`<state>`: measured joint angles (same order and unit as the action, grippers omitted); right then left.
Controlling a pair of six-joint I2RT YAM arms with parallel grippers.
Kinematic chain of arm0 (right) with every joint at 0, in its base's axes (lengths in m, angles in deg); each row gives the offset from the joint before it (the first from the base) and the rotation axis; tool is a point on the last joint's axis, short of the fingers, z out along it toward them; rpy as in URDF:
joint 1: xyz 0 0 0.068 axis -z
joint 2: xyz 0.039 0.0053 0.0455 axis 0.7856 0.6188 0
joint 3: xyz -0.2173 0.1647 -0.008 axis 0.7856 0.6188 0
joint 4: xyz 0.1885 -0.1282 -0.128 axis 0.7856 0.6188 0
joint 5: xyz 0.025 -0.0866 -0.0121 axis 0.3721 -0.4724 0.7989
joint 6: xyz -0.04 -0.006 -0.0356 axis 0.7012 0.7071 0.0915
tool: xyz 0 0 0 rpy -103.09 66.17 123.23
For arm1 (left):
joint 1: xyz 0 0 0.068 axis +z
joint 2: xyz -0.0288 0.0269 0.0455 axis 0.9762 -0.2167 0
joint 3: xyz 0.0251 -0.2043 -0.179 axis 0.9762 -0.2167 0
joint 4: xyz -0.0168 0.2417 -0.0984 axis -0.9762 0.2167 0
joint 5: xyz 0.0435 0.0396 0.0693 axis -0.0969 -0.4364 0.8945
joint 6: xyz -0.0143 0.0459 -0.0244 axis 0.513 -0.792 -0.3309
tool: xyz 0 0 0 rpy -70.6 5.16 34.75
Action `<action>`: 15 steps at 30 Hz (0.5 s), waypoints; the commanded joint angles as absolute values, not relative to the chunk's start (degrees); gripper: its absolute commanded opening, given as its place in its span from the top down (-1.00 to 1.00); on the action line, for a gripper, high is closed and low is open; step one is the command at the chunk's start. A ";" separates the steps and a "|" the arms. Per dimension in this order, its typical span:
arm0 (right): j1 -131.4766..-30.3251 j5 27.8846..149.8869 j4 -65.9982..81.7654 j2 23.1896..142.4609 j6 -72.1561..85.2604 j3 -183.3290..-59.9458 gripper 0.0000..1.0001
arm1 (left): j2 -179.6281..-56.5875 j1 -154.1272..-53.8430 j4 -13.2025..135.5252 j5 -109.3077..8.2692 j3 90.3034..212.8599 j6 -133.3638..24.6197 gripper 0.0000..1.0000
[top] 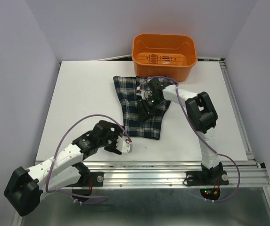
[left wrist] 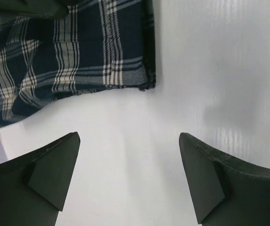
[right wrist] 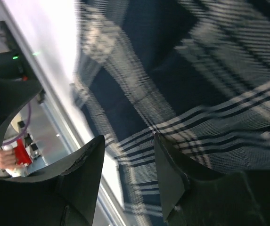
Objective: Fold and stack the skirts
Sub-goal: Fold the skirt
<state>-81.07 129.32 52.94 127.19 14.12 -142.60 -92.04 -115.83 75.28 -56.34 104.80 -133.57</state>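
Orange plastic basket (top: 164, 70), upper centre, shows its slotted floor. The dark plaid pleated skirt (top: 127, 96) lies mid-frame, just below it. The left wrist view alone shows the left gripper (left wrist: 129, 139) spread wide over the white table (top: 78, 103), near the skirt's corner. The right gripper (right wrist: 129, 139) is above the plaid, but the view is blurred and I cannot tell whether it grips.

Single plaid skirt (top: 130, 101), lying flat on the white table (top: 78, 103), far centre.
Dark navy-green cloth, thin white lines. Wider edge at the far side, narrower edge nearest the arm bases. Near corner flat, edges roughly straight.
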 commanded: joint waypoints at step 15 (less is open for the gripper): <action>-80.87 121.32 47.10 133.84 13.46 -136.27 0.04 | -119.67 -139.71 43.94 -36.81 106.74 -123.52 -0.87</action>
<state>-80.66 127.79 48.59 130.03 11.76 -139.37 -115.32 -138.30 49.64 -40.39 104.06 -127.23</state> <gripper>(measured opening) 0.477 0.966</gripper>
